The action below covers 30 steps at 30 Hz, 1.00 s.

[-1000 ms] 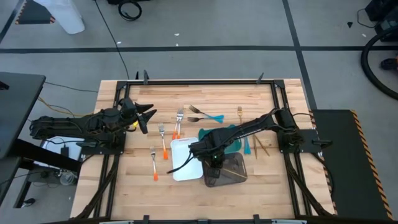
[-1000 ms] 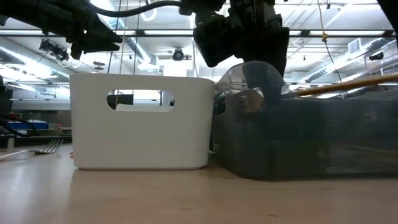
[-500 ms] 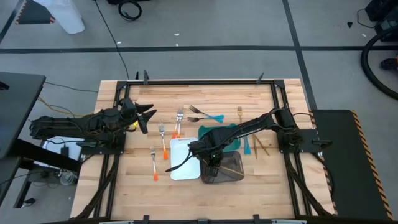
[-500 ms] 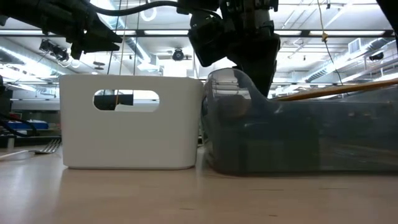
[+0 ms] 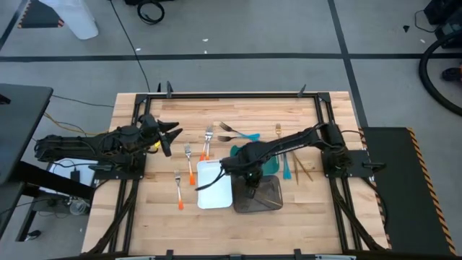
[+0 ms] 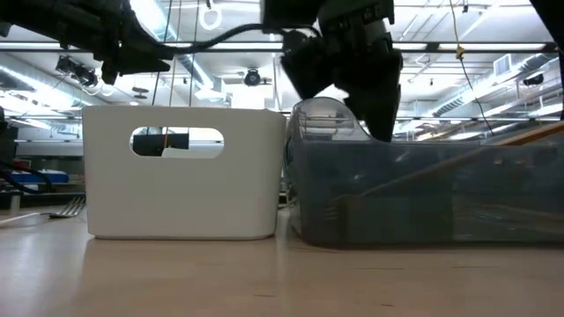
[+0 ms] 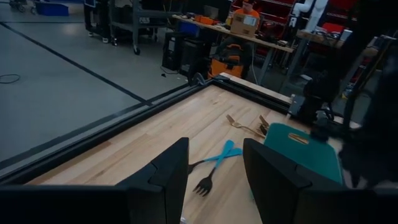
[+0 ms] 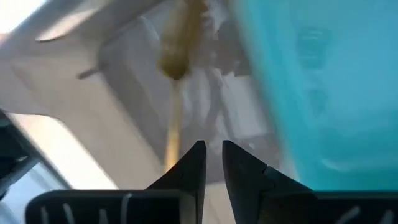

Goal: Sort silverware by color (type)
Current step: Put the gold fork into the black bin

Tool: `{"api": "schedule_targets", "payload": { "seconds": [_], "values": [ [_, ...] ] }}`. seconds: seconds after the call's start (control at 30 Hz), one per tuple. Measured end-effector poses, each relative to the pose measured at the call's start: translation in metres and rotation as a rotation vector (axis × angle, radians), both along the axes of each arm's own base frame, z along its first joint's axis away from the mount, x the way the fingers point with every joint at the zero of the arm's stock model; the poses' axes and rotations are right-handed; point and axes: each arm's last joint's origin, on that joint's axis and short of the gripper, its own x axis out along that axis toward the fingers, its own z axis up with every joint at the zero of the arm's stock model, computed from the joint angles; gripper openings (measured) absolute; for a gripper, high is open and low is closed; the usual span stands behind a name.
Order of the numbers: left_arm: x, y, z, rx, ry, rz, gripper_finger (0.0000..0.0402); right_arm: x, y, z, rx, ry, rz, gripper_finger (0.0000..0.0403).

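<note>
The right tool [image 5: 247, 175] hung over the grey tray [image 5: 261, 196], at the end nearest the white tray [image 5: 214, 185], its fingers [image 8: 186, 168] nearly together with only a thin slit between them and nothing gripped. Just past those fingertips, in the right wrist view, a gold utensil [image 8: 176, 81] lay inside the grey tray, blurred, with the teal tray [image 8: 311, 81] alongside. From the low view the grey tray [image 6: 423, 194] sat against the white tray [image 6: 181, 172] on the counter [image 5: 144, 209], and a long gold piece slanted inside the grey one.

The left tool [image 5: 167, 134] waited above the counter's left side, its fingers [image 7: 165, 177] spread apart and empty.

Farther out, the rest of the silverware lay loose on the counter: two orange-handled forks [image 5: 190, 165] left of the white tray, a third [image 5: 178, 191] nearer the front edge, more by the left tool's reach [image 5: 208, 141]. Blue-handled forks [image 5: 238, 135] rested beyond the teal tray, also visible in the left wrist view [image 7: 214, 163]. Gold pieces [image 5: 299, 169] lay to the right of the trays, one gold fork [image 5: 277, 131] farther back.
</note>
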Motion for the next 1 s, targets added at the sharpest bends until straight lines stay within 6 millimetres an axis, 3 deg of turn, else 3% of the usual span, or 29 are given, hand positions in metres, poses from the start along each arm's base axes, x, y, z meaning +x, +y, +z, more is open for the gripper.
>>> {"api": "schedule_targets", "payload": {
  "seconds": [0.3, 0.67, 1.0],
  "values": [
    [0.000, 0.000, 0.000, 0.000, 0.000, 0.000, 0.0160, -0.035, -0.003, 0.042, -0.172, -0.022, -0.032, 0.0065],
    [0.000, 0.000, 0.000, 0.000, -0.001, 0.000, 0.0160, -0.102, -0.017, 0.035, -0.237, 0.009, -0.268, 0.0065],
    [0.000, 0.000, 0.000, 0.000, -0.004, 0.000, 0.0160, -0.155, -0.033, -0.002, -0.292, 0.110, -0.592, 0.0065]
  ]
}}
